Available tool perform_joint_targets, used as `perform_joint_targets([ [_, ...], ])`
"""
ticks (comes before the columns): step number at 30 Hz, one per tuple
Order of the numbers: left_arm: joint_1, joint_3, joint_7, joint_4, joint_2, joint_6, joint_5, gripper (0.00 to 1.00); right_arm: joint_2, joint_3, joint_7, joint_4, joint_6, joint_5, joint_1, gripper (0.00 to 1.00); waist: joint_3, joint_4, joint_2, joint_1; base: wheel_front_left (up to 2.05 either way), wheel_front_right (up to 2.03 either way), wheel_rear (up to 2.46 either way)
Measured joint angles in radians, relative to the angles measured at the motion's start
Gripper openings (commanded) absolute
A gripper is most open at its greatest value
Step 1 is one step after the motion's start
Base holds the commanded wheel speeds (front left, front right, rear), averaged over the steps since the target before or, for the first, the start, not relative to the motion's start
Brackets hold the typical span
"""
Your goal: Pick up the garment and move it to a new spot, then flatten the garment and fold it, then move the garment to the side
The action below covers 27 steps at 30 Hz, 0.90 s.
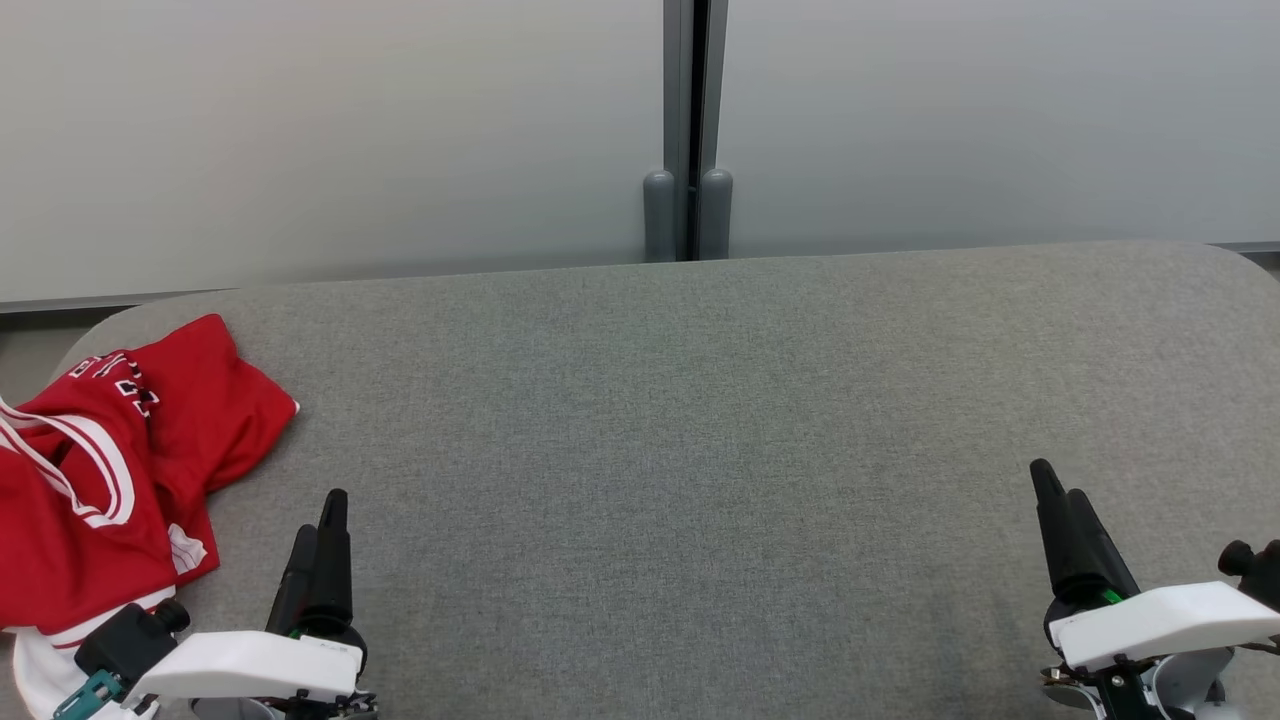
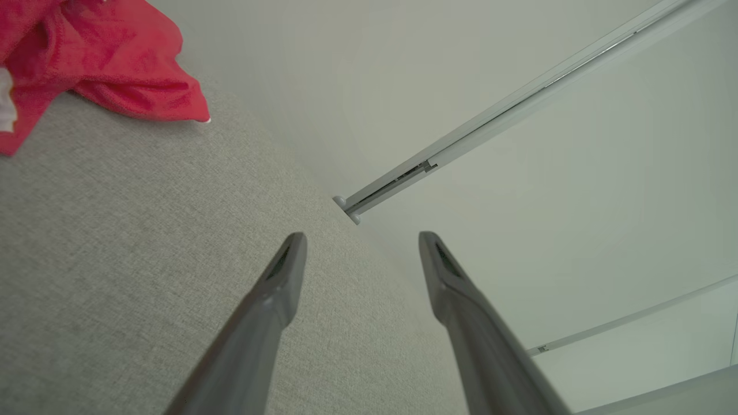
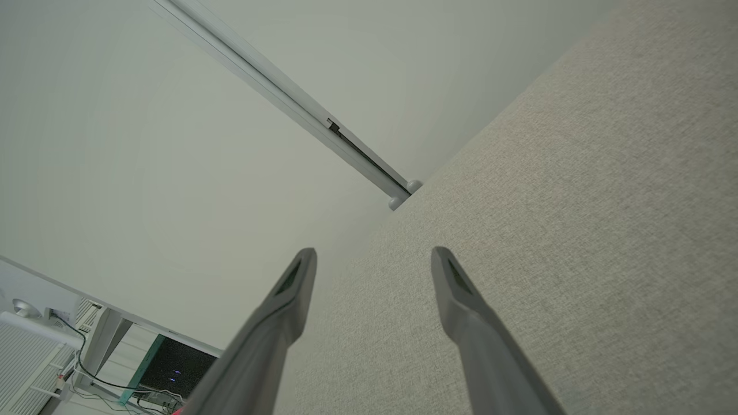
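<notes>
A crumpled red garment (image 1: 110,470) with white trim and lettering lies bunched at the left end of the grey fabric table (image 1: 700,450). Part of it hangs past the table's left edge. In the left wrist view the garment (image 2: 104,52) sits at the top left, well away from the fingers. My left gripper (image 1: 322,535) hovers just right of the garment near the front edge, open and empty; its fingertips (image 2: 291,251) stand wide apart. My right gripper (image 1: 1058,510) is at the front right, far from the garment, also open with nothing between its fingers (image 3: 444,268).
A pale partition wall (image 1: 350,130) rises behind the table, with a dark vertical seam and two grey posts (image 1: 688,215) at mid-back. The table's corners are rounded. In the right wrist view, a radiator and cables (image 3: 40,351) show beyond the table.
</notes>
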Motion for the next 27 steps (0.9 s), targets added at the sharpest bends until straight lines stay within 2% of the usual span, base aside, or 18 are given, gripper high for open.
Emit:
perform_joint_targets([
  [14,0.002,-0.034,-0.048,0.044,0.023,0.026,0.255,1.00,-0.018,0.060,-0.046,0.015,0.000,-0.230,0.000,1.00,-0.003,-0.001,0.0000,0.0000,0.00,0.00,0.00],
  [27,0.023,-0.043,-0.087,0.056,0.041,0.040,0.432,1.00,-0.018,0.079,-0.088,0.034,0.000,-0.394,0.003,1.00,-0.007,-0.005,0.0000,0.0000,0.00,0.00,0.00],
])
